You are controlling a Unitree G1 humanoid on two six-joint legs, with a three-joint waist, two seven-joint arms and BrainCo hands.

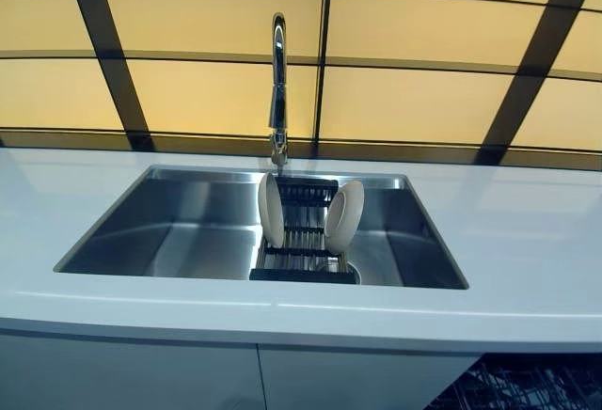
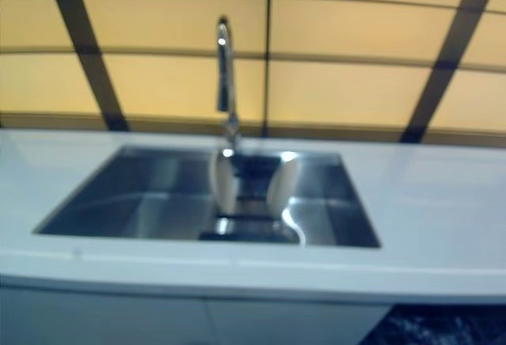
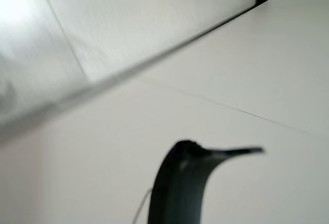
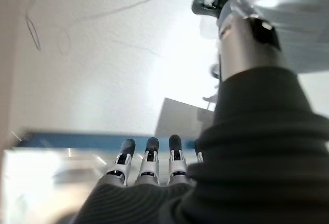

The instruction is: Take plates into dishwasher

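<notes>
Here two round cream plates [image 1: 271, 209] upright in dark wire rack [image 1: 303, 252], steel sink [image 1: 169, 227]; right hand [image 4: 149, 175] fingers straight; left-hand fingers: cannot tell

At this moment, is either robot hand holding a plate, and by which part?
No plate is held. Both plates stand on edge in the sink rack. The right robot hand shows straight, empty fingers; the left's fingers are not visible.

Dishwasher rack [image 1: 527, 386]: only a dark corner shows below the countertop [image 1: 527, 241], cut by the frame edge. Two plates [image 1: 271, 209] stand in the sink's drying rack [image 1: 306, 250]; lower rims hidden behind the rack bars. Left hand [image 3: 180, 188]: one dark blurred shape (fingers unreadable). Right hand [image 4: 149, 175]: fingertips and thumb visible.
</notes>
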